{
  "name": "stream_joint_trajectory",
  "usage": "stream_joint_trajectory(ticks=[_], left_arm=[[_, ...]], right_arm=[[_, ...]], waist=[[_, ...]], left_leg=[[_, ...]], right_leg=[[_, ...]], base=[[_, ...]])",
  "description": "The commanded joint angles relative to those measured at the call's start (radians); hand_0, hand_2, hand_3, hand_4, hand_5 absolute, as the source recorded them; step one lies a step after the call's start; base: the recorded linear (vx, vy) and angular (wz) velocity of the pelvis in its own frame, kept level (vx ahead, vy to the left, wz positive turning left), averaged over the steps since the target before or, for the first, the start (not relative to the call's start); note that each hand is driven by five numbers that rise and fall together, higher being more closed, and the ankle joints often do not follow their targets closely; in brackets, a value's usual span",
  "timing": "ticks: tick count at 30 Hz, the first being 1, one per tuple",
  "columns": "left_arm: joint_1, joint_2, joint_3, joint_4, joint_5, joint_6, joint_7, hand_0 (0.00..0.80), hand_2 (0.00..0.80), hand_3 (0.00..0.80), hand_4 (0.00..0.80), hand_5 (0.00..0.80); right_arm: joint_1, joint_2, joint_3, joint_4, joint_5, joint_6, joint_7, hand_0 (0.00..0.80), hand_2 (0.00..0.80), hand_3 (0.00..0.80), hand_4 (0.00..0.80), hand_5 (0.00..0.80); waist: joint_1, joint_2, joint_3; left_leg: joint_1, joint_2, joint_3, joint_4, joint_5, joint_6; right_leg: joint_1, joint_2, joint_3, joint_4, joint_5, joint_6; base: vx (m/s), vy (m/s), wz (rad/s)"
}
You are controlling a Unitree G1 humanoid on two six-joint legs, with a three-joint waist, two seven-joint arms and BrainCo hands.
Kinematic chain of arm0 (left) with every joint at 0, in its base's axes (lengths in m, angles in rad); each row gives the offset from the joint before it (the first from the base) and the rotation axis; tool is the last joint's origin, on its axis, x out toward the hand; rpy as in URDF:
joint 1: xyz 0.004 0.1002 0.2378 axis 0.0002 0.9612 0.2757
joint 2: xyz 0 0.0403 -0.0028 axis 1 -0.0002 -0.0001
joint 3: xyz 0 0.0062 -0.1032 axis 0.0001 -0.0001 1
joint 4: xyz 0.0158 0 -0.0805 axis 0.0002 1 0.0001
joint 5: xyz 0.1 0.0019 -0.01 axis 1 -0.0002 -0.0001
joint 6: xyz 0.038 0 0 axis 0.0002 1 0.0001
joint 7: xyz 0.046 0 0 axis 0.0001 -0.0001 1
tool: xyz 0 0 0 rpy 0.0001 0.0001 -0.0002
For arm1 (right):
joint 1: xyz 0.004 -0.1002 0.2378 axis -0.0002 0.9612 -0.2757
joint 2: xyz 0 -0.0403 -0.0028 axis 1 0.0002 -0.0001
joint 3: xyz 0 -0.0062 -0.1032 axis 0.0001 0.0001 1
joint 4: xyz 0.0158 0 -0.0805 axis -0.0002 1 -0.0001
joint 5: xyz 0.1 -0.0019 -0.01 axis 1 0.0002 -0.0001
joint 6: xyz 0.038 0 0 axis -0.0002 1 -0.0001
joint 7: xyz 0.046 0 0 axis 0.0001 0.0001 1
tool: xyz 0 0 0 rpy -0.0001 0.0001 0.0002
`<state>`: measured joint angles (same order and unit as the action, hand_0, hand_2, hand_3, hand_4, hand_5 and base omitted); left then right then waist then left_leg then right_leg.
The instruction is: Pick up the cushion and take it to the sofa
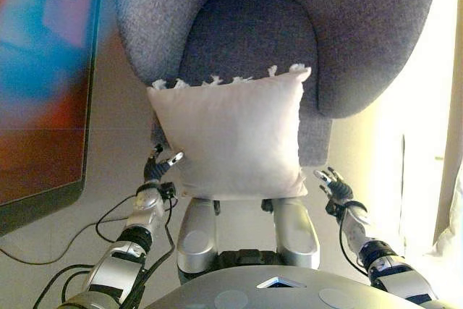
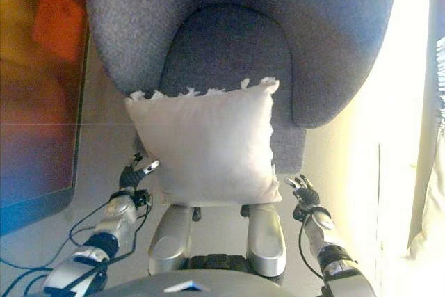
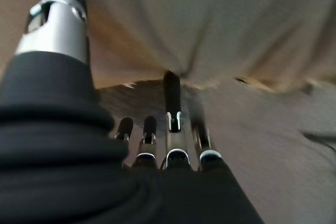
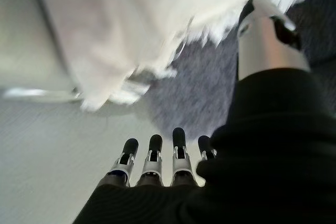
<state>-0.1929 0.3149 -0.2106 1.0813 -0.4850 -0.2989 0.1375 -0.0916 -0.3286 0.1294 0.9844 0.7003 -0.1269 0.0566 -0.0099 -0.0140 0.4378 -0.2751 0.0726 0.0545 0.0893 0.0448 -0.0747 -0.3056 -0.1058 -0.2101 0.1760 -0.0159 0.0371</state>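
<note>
A white cushion (image 1: 231,135) with a fringed far edge lies on the front of the grey sofa's (image 1: 362,34) seat, its near edge hanging past the seat front. My left hand (image 1: 158,168) is at the cushion's near left corner, open, fingers straight and thumb by the cloth. In the left wrist view the cushion (image 3: 210,24) spreads just past the left hand's fingers (image 3: 172,103). My right hand (image 1: 334,187) is open a little right of the near right corner, apart from it. The right wrist view shows the cushion (image 4: 121,24) and sofa fabric (image 4: 210,93) beyond straight fingers (image 4: 152,156).
A large dark-framed screen (image 1: 43,106) leans along the left side. Bright light and a pale curtain (image 1: 452,208) fill the right edge. Pale floor (image 1: 116,164) runs between the screen and the sofa.
</note>
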Motion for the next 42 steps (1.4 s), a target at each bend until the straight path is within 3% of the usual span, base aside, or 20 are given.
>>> stream_joint_trajectory(ticks=[1, 9, 18, 25, 34, 39, 40, 41, 42], left_arm=[[0.062, 0.003, 0.035, 0.043, 0.029, -0.001, -0.03, 0.0, 0.0, 0.0, 0.0, 0.0], [-0.023, -0.013, -0.023, 0.078, 0.013, 0.023, -0.092, 0.0, 0.0, 0.0, 0.0, 0.0], [-0.113, -0.016, -0.058, 0.051, -0.029, 0.05, -0.095, 0.0, 0.0, 0.0, 0.0, 0.0], [-0.166, -0.009, -0.067, 0.039, -0.078, 0.048, -0.137, 0.0, 0.0, 0.0, 0.0, 0.0], [-0.277, 0.012, -0.088, 0.071, -0.062, 0.11, -0.127, 0.0, 0.0, 0.0, 0.0, 0.0], [-0.327, 0.019, -0.095, 0.079, -0.102, 0.126, -0.188, 0.0, 0.0, 0.0, 0.0, 0.0], [-0.336, 0.019, -0.094, 0.079, -0.115, 0.125, -0.208, 0.185, 0.185, 0.185, 0.185, 0.185], [-0.341, 0.019, -0.094, 0.077, -0.129, 0.12, -0.234, 0.637, 0.637, 0.637, 0.637, 0.637], [-0.344, 0.016, -0.095, 0.073, -0.143, 0.112, -0.267, 0.8, 0.8, 0.8, 0.8, 0.8]], right_arm=[[0.007, -0.003, 0.007, 0.006, -0.004, -0.05, 0.024, 0.0, 0.0, 0.0, 0.0, 0.0], [-0.144, -0.024, 0.099, 0.099, -0.176, -0.047, 0.113, 0.0, 0.0, 0.0, 0.0, 0.0], [-0.324, -0.025, 0.184, 0.132, -0.306, -0.051, 0.033, 0.0, 0.0, 0.0, 0.0, 0.0], [-0.398, -0.044, 0.194, 0.129, -0.336, -0.027, 0.01, 0.0, 0.0, 0.0, 0.0, 0.0], [-0.472, -0.055, 0.201, 0.139, -0.324, -0.003, -0.001, 0.0, 0.0, 0.0, 0.0, 0.0], [-0.487, -0.048, 0.221, 0.123, -0.321, 0.001, 0.029, 0.0, 0.0, 0.0, 0.0, 0.0], [-0.49, -0.045, 0.223, 0.121, -0.32, 0.002, 0.034, 0.0, 0.0, 0.0, 0.0, 0.0], [-0.491, -0.043, 0.224, 0.121, -0.321, 0.0, 0.04, 0.0, 0.0, 0.0, 0.0, 0.0], [-0.49, -0.042, 0.226, 0.125, -0.318, -0.009, 0.048, 0.0, 0.0, 0.0, 0.0, 0.0]], waist=[[0.01, -0.028, 0.007], [0.025, 0.011, 0.063], [0.039, 0.049, 0.082], [0.026, 0.05, 0.082], [0.009, 0.042, 0.082], [0.0, 0.034, 0.082], [-0.001, 0.032, 0.082], [-0.002, 0.031, 0.082], [-0.002, 0.03, 0.082]], left_leg=[[-0.1, -0.024, -0.021, 0.099, 0.006, 0.01], [-0.189, -0.043, -0.038, 0.161, 0.002, 0.011], [-0.295, -0.073, -0.045, 0.176, 0.024, 0.015], [-0.384, -0.07, -0.039, 0.199, 0.028, 0.016], [-0.461, -0.063, -0.042, 0.211, 0.039, 0.016], [-0.48, -0.06, -0.042, 0.218, 0.039, 0.014], [-0.482, -0.06, -0.042, 0.219, 0.038, 0.013], [-0.483, -0.059, -0.042, 0.22, 0.038, 0.012], [-0.481, -0.059, -0.041, 0.217, 0.038, 0.012]], right_leg=[[0.004, 0.007, 0.013, -0.034, 0.038, 0.016], [-0.083, -0.015, 0.012, 0.011, 0.042, 0.015], [-0.211, -0.05, 0.004, 0.045, 0.065, 0.027], [-0.311, -0.045, 0.021, 0.073, 0.074, 0.028], [-0.403, -0.038, 0.041, 0.079, 0.098, 0.035], [-0.423, -0.035, 0.05, 0.08, 0.103, 0.036], [-0.425, -0.035, 0.051, 0.081, 0.103, 0.036], [-0.426, -0.035, 0.051, 0.082, 0.102, 0.036], [-0.424, -0.035, 0.049, 0.081, 0.102, 0.037]], base=[[0.0, 0.0, 0.0], [-0.016, 0.012, 0.0], [-0.038, 0.039, 0.07], [-0.018, 0.022, 0.04], [-0.027, 0.002, 0.02], [0.0, 0.0, 0.0], [0.0, 0.0, 0.0], [0.0, 0.0, 0.0], [0.0, 0.0, 0.0]])
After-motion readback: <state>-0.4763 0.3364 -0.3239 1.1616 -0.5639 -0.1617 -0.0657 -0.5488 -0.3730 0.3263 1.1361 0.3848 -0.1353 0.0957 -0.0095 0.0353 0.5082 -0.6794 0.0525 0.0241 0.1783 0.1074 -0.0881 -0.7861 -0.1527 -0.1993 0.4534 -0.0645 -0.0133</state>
